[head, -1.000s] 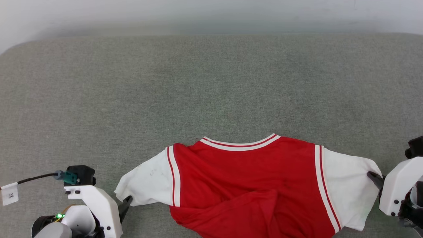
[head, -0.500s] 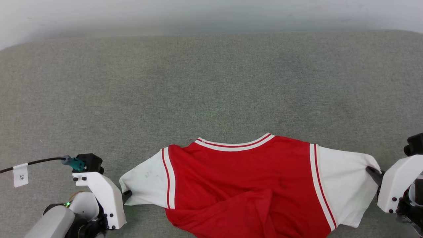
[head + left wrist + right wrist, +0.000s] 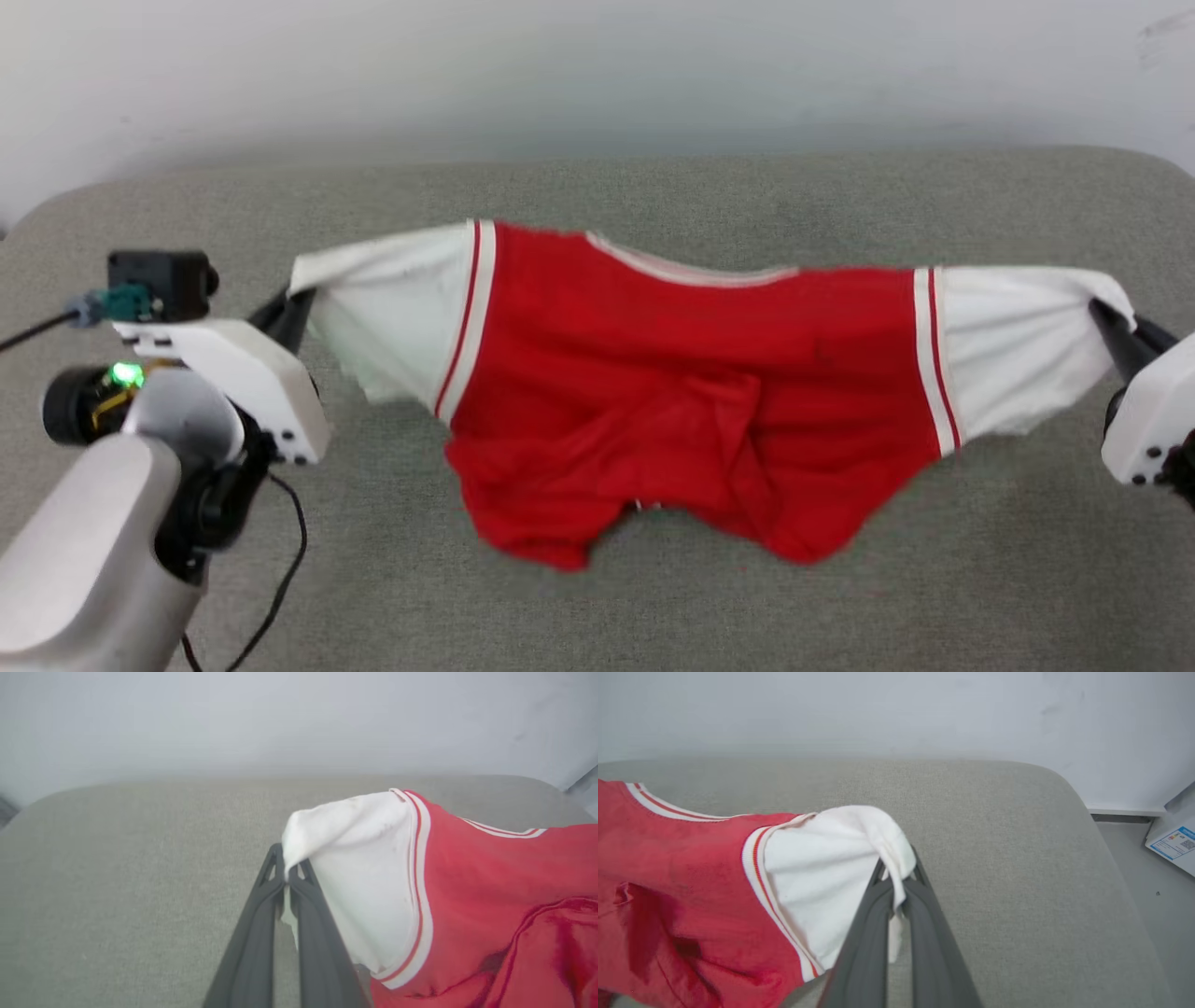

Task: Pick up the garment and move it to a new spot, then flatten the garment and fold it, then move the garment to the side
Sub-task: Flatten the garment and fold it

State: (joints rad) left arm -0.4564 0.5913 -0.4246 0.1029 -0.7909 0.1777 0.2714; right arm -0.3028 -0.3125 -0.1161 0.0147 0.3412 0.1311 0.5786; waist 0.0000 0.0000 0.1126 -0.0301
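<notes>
The grey woven bench (image 3: 653, 187) spreads under everything. Above it the garment (image 3: 691, 373) hangs stretched between the two hands. It is a red jersey of thin, slightly glossy fabric with a white sleeve panel at each end. Red-and-white striped trim sets off each panel, and the same trim runs along the neckline on its upper edge. The red body sags in creased folds below the line between the hands. The lowest folds seem to brush the bench, though the blur there leaves that uncertain. The left hand (image 3: 297, 303) is pinched tight on the outer corner of the white panel nearest it. The cloth bunches over its fingertips, and the jersey runs off toward the right hand (image 3: 1103, 313). That hand is likewise clamped on the opposite white corner, with fabric draped over its tips.
</notes>
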